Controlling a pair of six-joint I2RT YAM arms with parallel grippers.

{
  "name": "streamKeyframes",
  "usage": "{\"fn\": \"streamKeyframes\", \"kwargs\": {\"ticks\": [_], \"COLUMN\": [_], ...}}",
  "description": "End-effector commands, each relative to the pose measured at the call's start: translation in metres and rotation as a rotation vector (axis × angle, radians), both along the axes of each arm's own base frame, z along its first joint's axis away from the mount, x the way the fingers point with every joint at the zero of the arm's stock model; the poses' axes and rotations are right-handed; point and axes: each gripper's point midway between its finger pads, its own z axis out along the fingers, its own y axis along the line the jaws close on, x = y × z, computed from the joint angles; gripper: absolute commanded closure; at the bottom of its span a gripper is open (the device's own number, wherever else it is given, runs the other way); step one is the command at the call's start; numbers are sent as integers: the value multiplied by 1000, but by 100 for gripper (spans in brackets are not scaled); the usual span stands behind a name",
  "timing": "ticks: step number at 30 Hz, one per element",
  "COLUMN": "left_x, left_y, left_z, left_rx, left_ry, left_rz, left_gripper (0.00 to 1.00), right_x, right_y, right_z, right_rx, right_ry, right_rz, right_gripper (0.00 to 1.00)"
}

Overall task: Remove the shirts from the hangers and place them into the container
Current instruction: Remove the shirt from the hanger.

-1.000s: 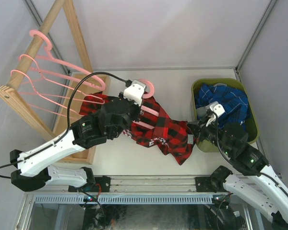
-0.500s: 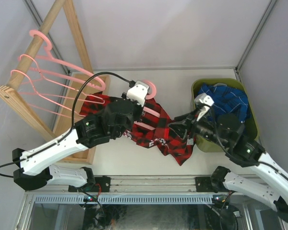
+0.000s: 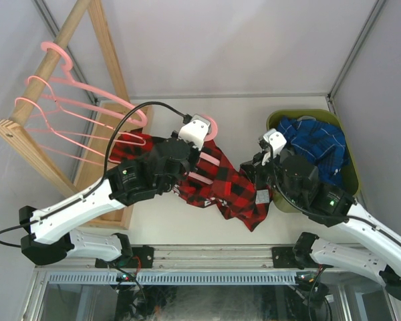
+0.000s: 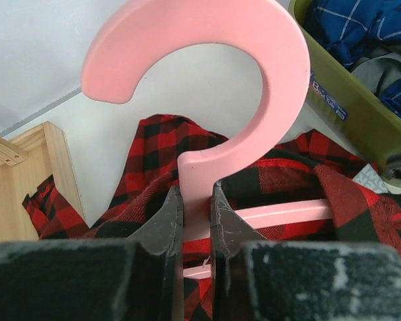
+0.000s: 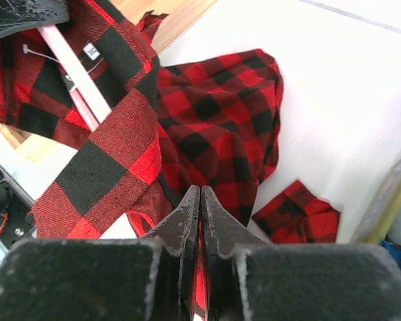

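At about nine o'clock in the overhead view the wooden rack (image 3: 27, 144) carries the empty hangers (image 3: 39, 80), hooked back on the rail out of the way. Near the centre, the left end effector (image 4: 194, 200) is clamped on the stem of the last hanger (image 4: 254, 80), just below its curved hook. That hold keeps the frame steady above the desk (image 3: 254, 110) so the garment can be pulled against it. The red-black plaid shirt (image 3: 220, 184) is on that hanger, its collar around the pink bar, and the rest lies crumpled on the desk toward five o'clock. To its right, the right end effector (image 5: 199, 194) is closed at the shirt's edge. A sliver of red cloth shows between its fingers, but lies behind them; the gripper has yet to pinch a fold, probably to drag the shoulder off the bar. At three o'clock sits the container (image 3: 307, 112), holding the blue plaid shirt (image 3: 317, 144) and close enough for a short carry.
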Motion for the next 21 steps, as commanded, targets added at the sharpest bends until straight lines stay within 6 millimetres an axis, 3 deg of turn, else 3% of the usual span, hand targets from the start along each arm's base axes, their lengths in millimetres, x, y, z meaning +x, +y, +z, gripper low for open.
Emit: {"fn": "streamKeyframes", "kwargs": {"ticks": [1,8,12,15,18,21], "left_x": [1,0,0,-1,-1,-1], "left_y": [3,-1,0,0,2,3], "left_z": [45,42,44,45,47,47], "left_rx": [-132,-131,-141,-147,-150,-150], "left_ry": [-64,-55,-57,-56,-59,-60], "left_rz": [14,1,0,-4,0,1], "left_gripper": [100,100,100,100,100,100], "right_x": [4,-16,-24,-22,-15,-12], "right_y": [-19,5,27,37,34,27], "right_z": [14,59,53,38,24,22], "right_rx": [8,212,221,182,137,123], "right_ry": [-61,-117,-72,-35,-7,-7], "right_rz": [-73,78,179,203,159,123], "right_gripper": [96,65,54,53,56,73]}}
